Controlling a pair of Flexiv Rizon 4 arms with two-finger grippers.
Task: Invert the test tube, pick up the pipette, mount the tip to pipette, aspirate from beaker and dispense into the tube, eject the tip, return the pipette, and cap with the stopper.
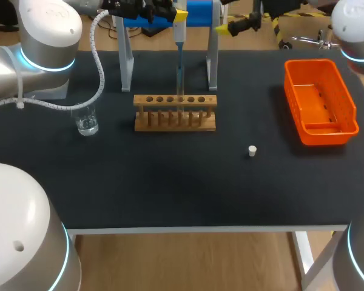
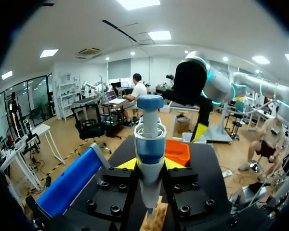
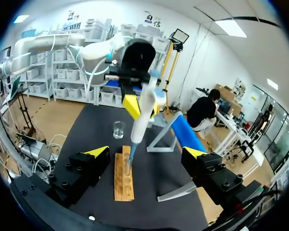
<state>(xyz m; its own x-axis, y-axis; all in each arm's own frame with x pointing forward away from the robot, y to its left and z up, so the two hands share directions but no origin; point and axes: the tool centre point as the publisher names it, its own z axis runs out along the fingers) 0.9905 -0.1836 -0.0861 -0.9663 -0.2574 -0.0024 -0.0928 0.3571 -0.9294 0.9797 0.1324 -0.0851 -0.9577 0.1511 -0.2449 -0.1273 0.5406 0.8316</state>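
Left wrist view: left tool pinches the pipette mid-barrel, upright over the rack at the surface's 12 o'clock. It looks light, rigid and slick. Right tool is spread, empty.

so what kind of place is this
Most likely a lab bench set up for robot liquid handling. On the dark table stand a wooden rack for test tubes and a glass beaker, and the left gripper holds a pipette over the rack.

One pipette, one rack, one beaker, one stopper, one orange bin.
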